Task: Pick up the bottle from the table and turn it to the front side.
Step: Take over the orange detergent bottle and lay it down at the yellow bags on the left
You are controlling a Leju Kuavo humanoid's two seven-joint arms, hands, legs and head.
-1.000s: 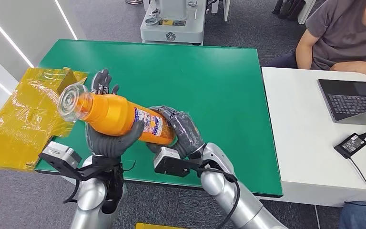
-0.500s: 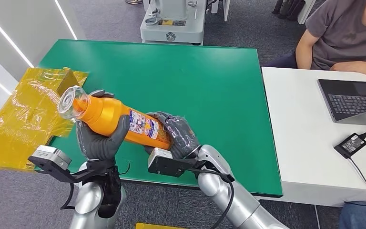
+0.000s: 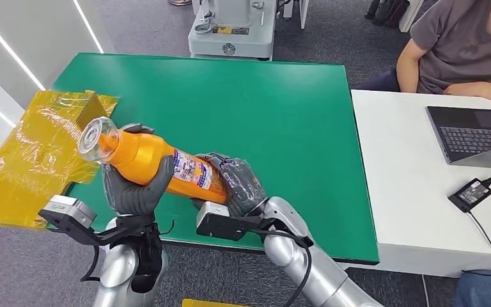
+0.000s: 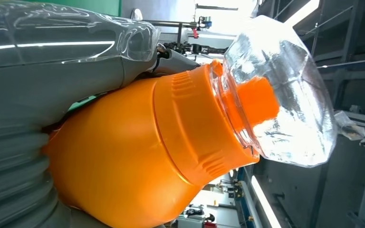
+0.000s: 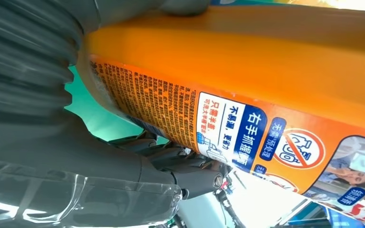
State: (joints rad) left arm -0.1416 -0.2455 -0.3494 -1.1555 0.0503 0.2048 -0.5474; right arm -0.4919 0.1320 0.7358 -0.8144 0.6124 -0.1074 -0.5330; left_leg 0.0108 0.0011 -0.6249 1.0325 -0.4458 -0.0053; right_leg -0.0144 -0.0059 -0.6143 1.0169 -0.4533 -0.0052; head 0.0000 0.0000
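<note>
While both of my hands carry the orange bottle (image 3: 160,165) clear of the green table (image 3: 281,109), its weight is split between two grips that do not share one axis, and that is where I judge the trouble lies. My left hand (image 3: 134,188) cradles the upper body from beneath, thumb wrapped over the front, just short of the clear cap (image 3: 96,137); my right hand (image 3: 240,182) is clamped around the base end, with the printed label (image 3: 195,171) lying between the two. The bottle lies tilted, cap end higher and off toward the yellow wrapped box (image 3: 35,157) at the table's left edge. If I roll it to bring the front face round, one hand must loosen while the other twists, and the smooth plastic could slide through whichever palm has slackened; it would drop onto the near edge of the table or past it to the floor. Twisting both hands against each other might instead squeeze the body and pop the cap, which looks only seated in the left wrist view. Swinging the cap end outward could also knock the box.
</note>
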